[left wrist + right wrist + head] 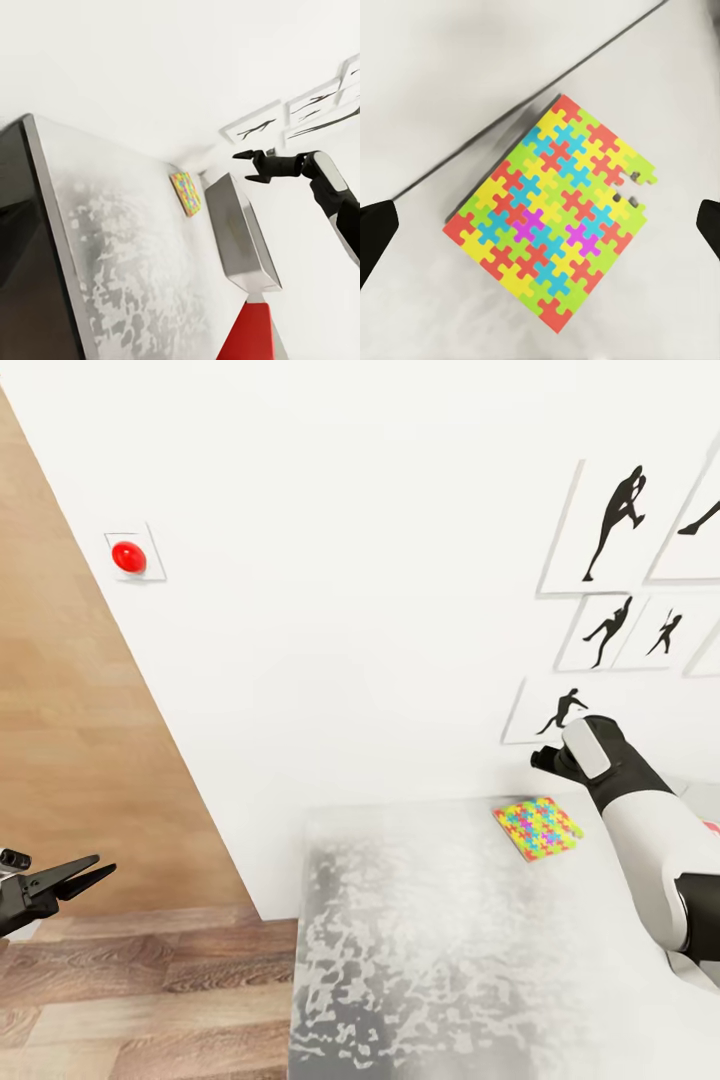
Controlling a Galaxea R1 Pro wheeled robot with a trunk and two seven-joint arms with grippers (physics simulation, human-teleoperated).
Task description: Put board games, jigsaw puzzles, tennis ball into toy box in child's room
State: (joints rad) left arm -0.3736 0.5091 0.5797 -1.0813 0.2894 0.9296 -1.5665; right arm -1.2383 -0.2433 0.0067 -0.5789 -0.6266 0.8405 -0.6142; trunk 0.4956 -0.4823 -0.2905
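Observation:
A jigsaw puzzle point(538, 827), a small multicoloured mosaic square, lies flat on the light-grey table point(420, 940) close to the wall. My right gripper point(543, 760) hovers open just above it. In the right wrist view the puzzle point(551, 217) sits between the two dark fingertips point(375, 232), which stand wide apart at the picture's edges. The left wrist view shows the right gripper point(251, 166) above the puzzle point(186, 193) and the grey toy box point(240, 225) beside it. My left gripper point(88, 872) hangs over the floor left of the table, slightly open and empty.
Framed silhouette pictures point(610, 525) hang on the white wall behind the table. A red button point(128, 557) is fixed to the wall at the left. Wooden floor point(130, 980) lies beside the table's left edge. Something red point(247, 334) lies next to the toy box.

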